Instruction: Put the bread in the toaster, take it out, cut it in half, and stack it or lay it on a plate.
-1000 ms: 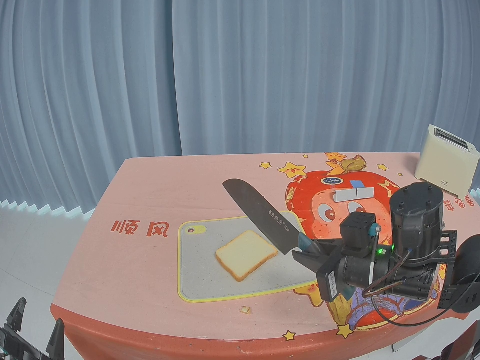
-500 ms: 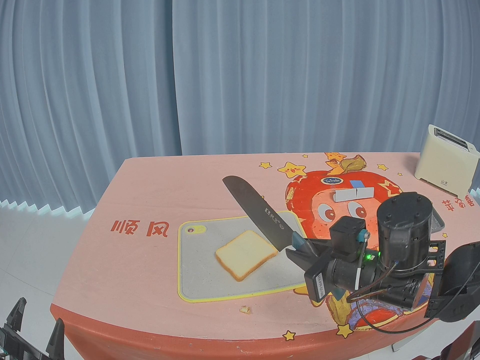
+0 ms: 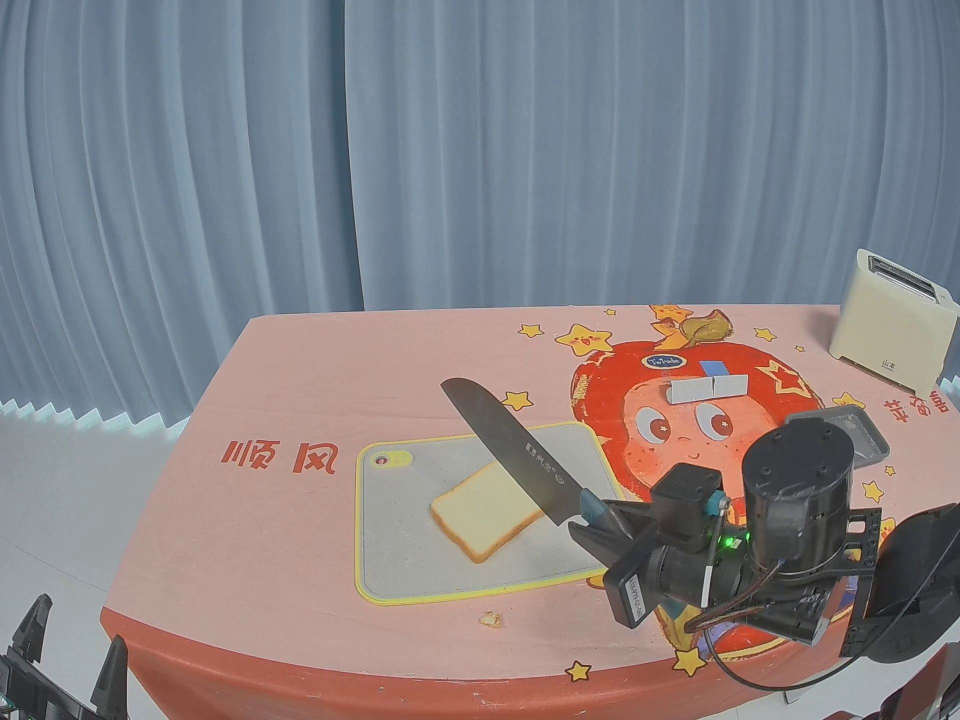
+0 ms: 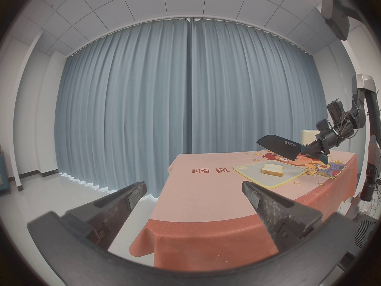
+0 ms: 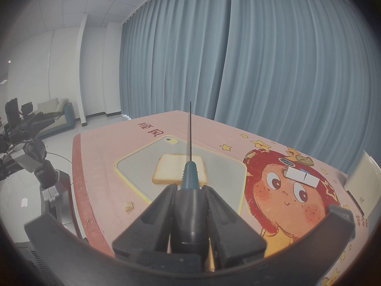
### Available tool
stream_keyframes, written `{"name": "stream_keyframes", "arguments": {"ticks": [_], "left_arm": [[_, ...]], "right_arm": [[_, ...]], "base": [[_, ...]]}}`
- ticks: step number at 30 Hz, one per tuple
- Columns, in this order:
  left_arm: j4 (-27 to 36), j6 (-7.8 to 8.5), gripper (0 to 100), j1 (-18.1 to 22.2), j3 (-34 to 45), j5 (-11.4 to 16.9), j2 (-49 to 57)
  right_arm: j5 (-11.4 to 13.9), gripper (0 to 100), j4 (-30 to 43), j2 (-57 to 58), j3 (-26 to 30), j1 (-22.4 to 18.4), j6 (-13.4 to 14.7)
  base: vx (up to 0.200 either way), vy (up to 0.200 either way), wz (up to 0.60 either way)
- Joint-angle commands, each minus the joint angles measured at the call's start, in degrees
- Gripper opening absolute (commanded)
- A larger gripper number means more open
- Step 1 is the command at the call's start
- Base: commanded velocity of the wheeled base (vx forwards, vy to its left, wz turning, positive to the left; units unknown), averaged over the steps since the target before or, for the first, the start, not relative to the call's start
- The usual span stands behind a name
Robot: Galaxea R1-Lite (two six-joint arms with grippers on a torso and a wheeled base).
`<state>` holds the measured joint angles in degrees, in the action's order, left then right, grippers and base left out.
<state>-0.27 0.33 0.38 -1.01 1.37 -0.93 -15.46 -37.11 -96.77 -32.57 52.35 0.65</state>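
A slice of bread [image 3: 485, 512] lies flat on the grey, yellow-rimmed cutting board [image 3: 400, 552] near the table's front. My right gripper [image 3: 608, 535] is shut on the teal handle of a black-bladed knife [image 3: 510, 445]. The blade slants up and away over the bread's right part. In the right wrist view the knife [image 5: 190, 136] stands edge-on above the bread [image 5: 172, 168]. The cream toaster [image 3: 893, 324] stands at the far right corner. My left gripper [image 4: 193, 189] is open and empty, off the table's left front corner.
A grey tray [image 3: 850, 425] sits on the table behind my right arm, partly hidden. A small crumb [image 3: 490, 619] lies near the front edge. A white tag [image 3: 708, 388] rests on the printed cartoon face. The table left of the board is bare cloth.
My right arm has drawn lower and nearer with the knife. The blade has come down from beside the bread to over its right side. The bread and left gripper have stayed put.
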Motion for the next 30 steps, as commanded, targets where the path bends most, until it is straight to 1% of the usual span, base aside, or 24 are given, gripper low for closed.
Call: {"name": "stream_keyframes", "arguments": {"ticks": [1,8,20,21,22,23,25,27,30], "left_arm": [[-0.08,-0.07,100,0.06,1.01,-0.05,0.22],[-0.17,-0.33,100,-0.03,1.01,-0.13,0.31],[-1.05,-0.24,100,-0.03,1.01,-0.05,0.31],[-1.75,-0.24,100,-0.03,1.01,0.04,0.31],[-4.04,-0.24,100,-0.03,1.01,0.13,0.31],[-7.91,-0.24,100,-0.03,1.01,0.13,0.31],[-11.33,-0.24,100,-0.03,1.01,0.04,0.31],[-11.60,-0.42,100,-0.03,1.01,-0.31,0.31],[-11.51,-0.59,100,-0.03,1.01,-1.63,0.31]], "right_arm": [[-0.01,0,-0.07,-0.09,0.14,0.56,-0.03],[-0.45,0,-1.39,0.00,0.41,1.62,-0.12],[-0.45,0,-1.48,-0.53,1.02,1.97,-0.12],[-0.45,0,-1.48,-0.53,1.11,2.06,-0.12],[-0.45,0,-1.48,-0.44,1.11,1.97,-0.12],[-0.45,0,-1.48,-0.35,1.11,1.97,-0.12],[-0.45,0,-1.48,-0.35,1.02,1.71,-0.12],[-0.45,0,-1.48,-0.44,1.02,1.44,-0.21],[-0.45,0,-1.48,-0.44,1.02,1.53,-0.12]], "base": [[0.000,0.000,0.00],[0.000,0.000,0.00],[0.000,0.000,0.00],[0.000,0.000,0.00],[0.000,0.000,0.00],[0.000,0.000,0.00],[0.000,0.000,0.00],[0.000,0.000,0.00],[0.000,0.000,0.00]]}}
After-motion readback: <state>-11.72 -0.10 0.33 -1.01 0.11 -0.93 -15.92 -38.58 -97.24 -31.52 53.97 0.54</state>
